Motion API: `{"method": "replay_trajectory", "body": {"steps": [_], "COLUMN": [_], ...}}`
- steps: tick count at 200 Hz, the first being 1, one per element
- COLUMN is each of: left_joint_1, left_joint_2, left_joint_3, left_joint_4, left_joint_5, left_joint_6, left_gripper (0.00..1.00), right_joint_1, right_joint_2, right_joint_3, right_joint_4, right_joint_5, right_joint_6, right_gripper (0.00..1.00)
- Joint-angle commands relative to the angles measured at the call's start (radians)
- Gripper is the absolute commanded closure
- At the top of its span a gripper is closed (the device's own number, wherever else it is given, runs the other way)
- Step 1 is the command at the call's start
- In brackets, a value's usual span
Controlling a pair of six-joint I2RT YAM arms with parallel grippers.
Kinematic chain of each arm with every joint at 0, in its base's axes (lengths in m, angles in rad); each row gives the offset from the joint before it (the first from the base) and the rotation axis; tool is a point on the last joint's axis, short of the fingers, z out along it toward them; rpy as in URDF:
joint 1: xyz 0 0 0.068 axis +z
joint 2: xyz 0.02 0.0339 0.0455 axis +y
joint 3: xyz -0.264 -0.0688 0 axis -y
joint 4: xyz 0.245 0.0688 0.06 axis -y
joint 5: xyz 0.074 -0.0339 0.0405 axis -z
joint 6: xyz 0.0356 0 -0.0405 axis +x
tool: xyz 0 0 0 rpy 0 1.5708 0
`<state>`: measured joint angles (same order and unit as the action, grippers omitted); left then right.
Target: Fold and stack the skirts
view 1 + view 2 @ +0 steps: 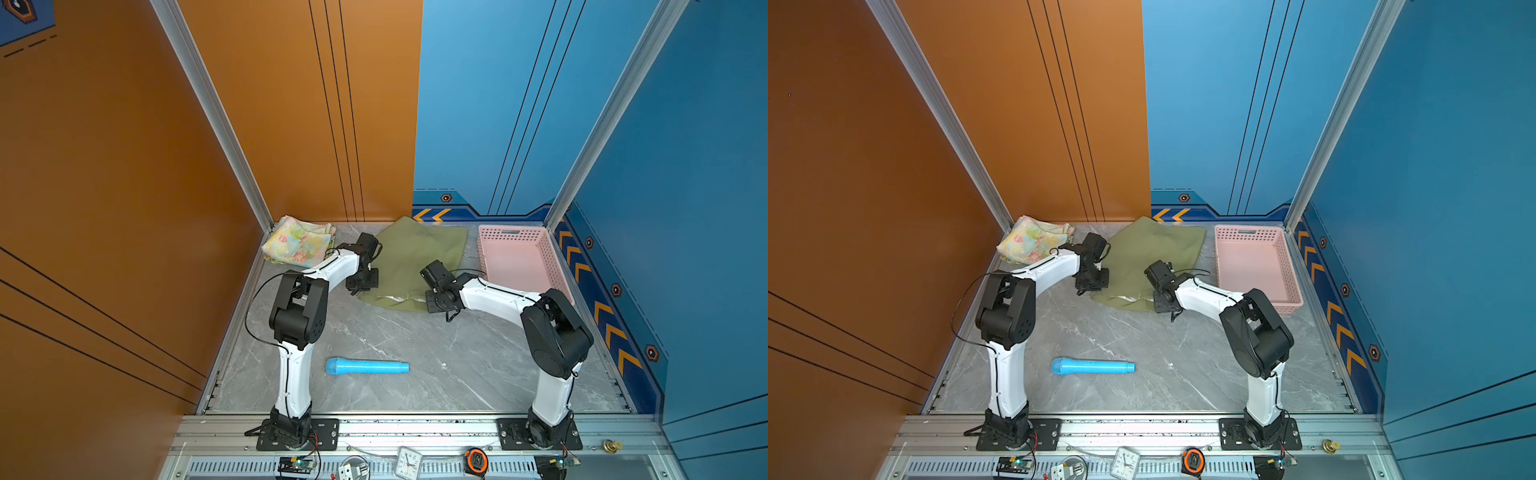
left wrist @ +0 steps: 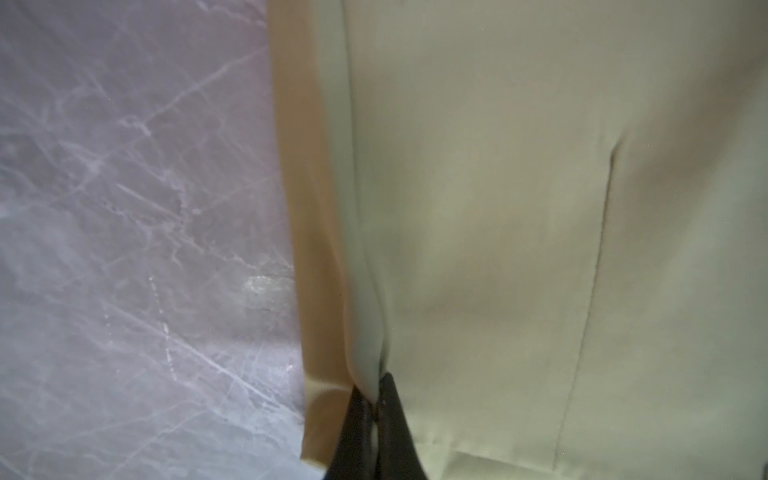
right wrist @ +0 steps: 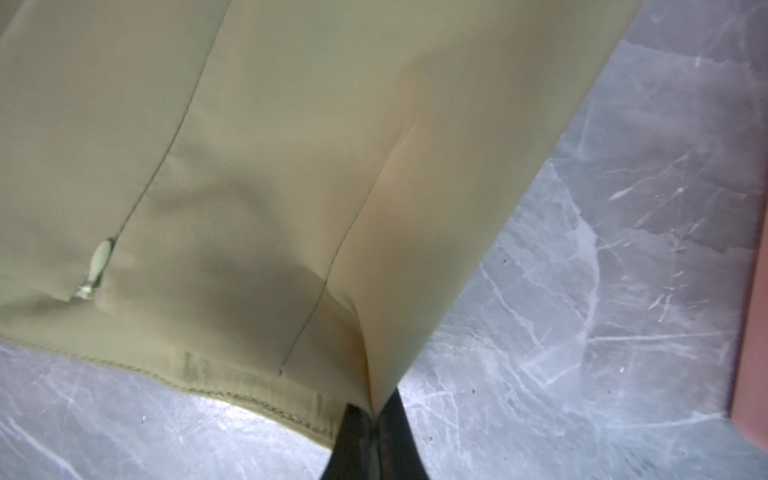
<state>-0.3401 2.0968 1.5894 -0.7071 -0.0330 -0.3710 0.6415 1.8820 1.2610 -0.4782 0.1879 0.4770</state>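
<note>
I see the olive skirt point(image 1: 415, 257) spread flat at the back of the worktop point(image 1: 415, 345), between the floral skirt point(image 1: 297, 245) and the pink basket point(image 1: 515, 232). The floral skirt sits folded in the back left corner, just clear of the olive one.

My left claw point(image 2: 376, 409) is closed on the olive skirt's near left corner. The left wrist view shows both fingers pinched together, with a ridge of cloth rising from between them. My right claw point(image 3: 376, 415) is closed the same way on the near right corner, at the stitched edge, and the cloth creases up into its tips. A zip pull point(image 3: 97, 266) lies on the skirt further along that edge.

In both top views the two claws sit low at the skirt's near edge, one at each end. A blue tube point(image 1: 365, 366) lies on its side towards the front, well apart from the cloth.
</note>
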Motion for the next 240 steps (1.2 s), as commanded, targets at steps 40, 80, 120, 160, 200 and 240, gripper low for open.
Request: {"method": "replay_trajectory", "body": {"steps": [40, 80, 120, 160, 200, 240], "left_joint_1": [-0.011, -0.034, -0.06, -0.083, -0.124, -0.159], "left_joint_2": [-0.073, -0.166, -0.228, -0.275, -0.303, -0.324], "left_joint_3": [0.062, 0.123, 0.152, 0.168, 0.215, 0.224], "left_joint_4": [-0.012, -0.005, 0.04, 0.114, 0.204, 0.287], "left_joint_5": [0.007, -0.043, -0.051, -0.052, -0.101, -0.186], "left_joint_6": [-0.036, -0.082, -0.155, -0.252, -0.351, -0.408], "left_gripper": [1.0, 1.0, 1.0, 1.0, 1.0, 1.0], "right_joint_1": [-0.017, -0.033, -0.039, -0.077, -0.078, -0.086], "right_joint_2": [-0.051, -0.091, -0.138, -0.225, -0.29, -0.325], "right_joint_3": [-0.035, -0.082, -0.156, -0.259, -0.344, -0.423], "right_joint_4": [0.014, 0.055, 0.122, 0.248, 0.365, 0.484], "right_joint_5": [0.018, -0.004, -0.041, -0.183, -0.227, -0.269], "right_joint_6": [-0.04, -0.06, -0.016, 0.06, 0.1, 0.196], "right_gripper": [0.98, 0.45, 0.28, 0.22, 0.12, 0.14]}}
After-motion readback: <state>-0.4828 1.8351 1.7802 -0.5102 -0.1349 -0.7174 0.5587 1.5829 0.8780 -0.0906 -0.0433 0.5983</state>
